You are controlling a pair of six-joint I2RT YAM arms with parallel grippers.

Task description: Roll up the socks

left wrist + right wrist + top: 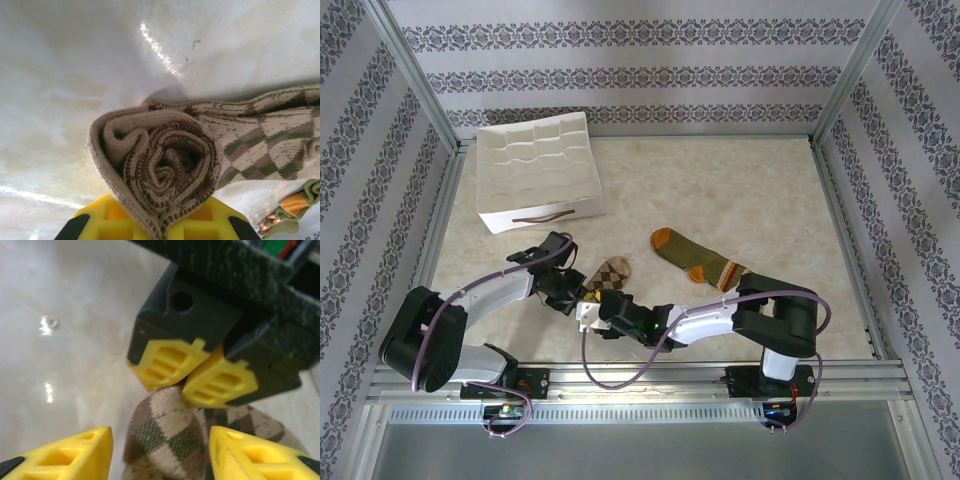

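The left gripper [182, 386] is seen clamped on the tan-and-brown argyle sock [165, 160], whose end is wound into a tight spiral pinched between the yellow fingers. The right gripper [160, 455] is held open just beside it, its yellow fingers [75, 452] spread on either side of the same sock, and no contact with the fabric can be made out. The unrolled part of the argyle sock is laid flat on the table [720, 190], near the front edge and left of centre. The olive green sock [700, 262], with orange toe and heel and a striped cuff, is spread flat to the right of it, close by but apart. The table is surfaced in a glossy, pale beige marbled pattern, on which bright glints of light are reflected. A white divided tray [545, 215] with a brown handle on its front wall is set at the far left corner. The table is framed by aluminium posts [415, 75] and enclosed on three sides by walls [620, 80] papered in pale stripes with dark floral bands. An aluminium rail [650, 375] is fixed along the near edge, and both arm bases are bolted to it.
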